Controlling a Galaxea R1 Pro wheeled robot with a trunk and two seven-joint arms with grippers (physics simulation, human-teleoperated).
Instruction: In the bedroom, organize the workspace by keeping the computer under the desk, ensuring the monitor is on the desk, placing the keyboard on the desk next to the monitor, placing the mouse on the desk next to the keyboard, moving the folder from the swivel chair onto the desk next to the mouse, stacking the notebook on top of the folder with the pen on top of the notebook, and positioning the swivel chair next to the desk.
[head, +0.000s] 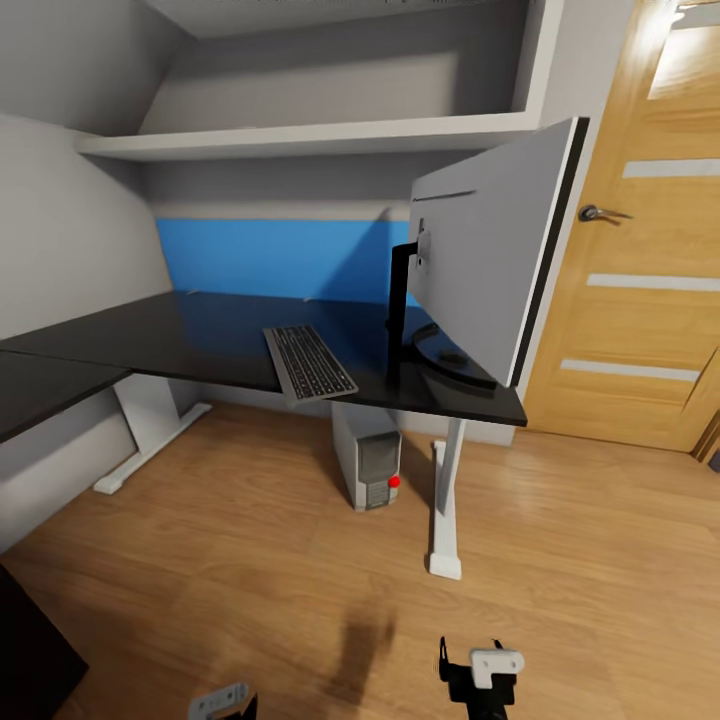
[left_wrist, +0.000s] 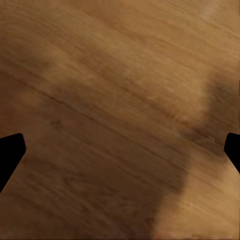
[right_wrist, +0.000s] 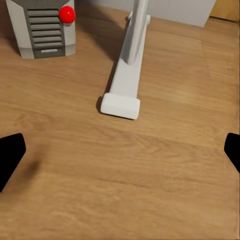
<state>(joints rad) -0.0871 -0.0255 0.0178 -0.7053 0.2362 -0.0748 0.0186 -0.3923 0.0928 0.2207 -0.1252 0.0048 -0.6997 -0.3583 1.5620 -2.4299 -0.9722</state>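
Note:
The long black desk (head: 200, 335) stands ahead on white legs. The slim grey keyboard (head: 308, 362) lies near its front edge. To its right the wide monitor (head: 480, 265) stands on the desk's right end, its silver back turned to me. A small dark lump (head: 455, 357) rests on the monitor's foot; whether it is the mouse I cannot tell. The computer (head: 372, 468) (right_wrist: 42, 27) sits on the floor under the desk, red light lit. My left gripper (left_wrist: 120, 150) and right gripper (right_wrist: 120, 155) hang open over bare floor. The folder, notebook, pen and swivel chair are out of view.
The desk's white foot bar (right_wrist: 122, 95) lies just beyond my right gripper, beside the computer. An oak door (head: 650, 230) stands to the right of the desk. A white shelf (head: 300, 135) runs above it, over a blue wall panel (head: 270, 258). A dark object (head: 30, 650) sits at my near left.

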